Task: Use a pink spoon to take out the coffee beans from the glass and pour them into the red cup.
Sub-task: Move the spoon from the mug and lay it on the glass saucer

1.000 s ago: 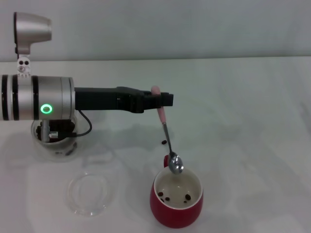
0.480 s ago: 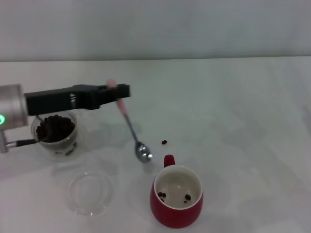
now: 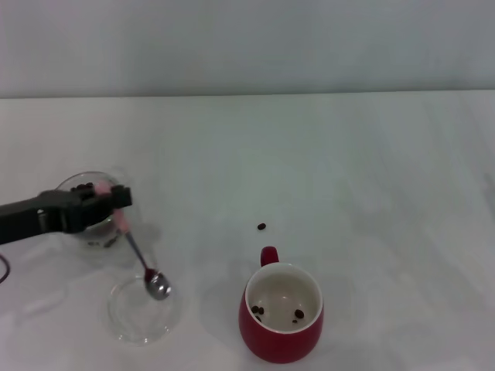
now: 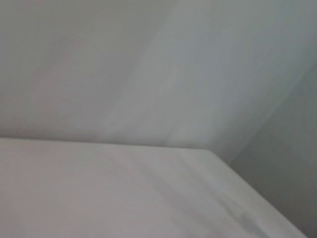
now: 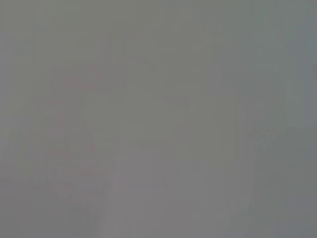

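Coffee beans [image 3: 87, 189] lay in the glass [image 3: 97, 212] at the table's left side, mostly hidden behind the left gripper [image 3: 117, 202], which reached in from the left edge with its dark fingers clamped on the pink spoon [image 3: 138, 255] by its pale handle. The spoon slanted down from that grip, its silver bowl over the rim of the shallow clear glass dish [image 3: 144, 311] just in front of the glass; whether it touched the dish could not be told. The red cup [image 3: 281, 313] stood well to the right of the dish, handle turned away from the robot, with about three beans on its white floor. One stray bean [image 3: 261, 226] rested on the white table [image 3: 371, 193] just beyond the cup's handle. Only the head view showed these things. The left wrist view showed bare pale surfaces meeting at an edge, and the right wrist view showed plain grey, with no right gripper visible anywhere.
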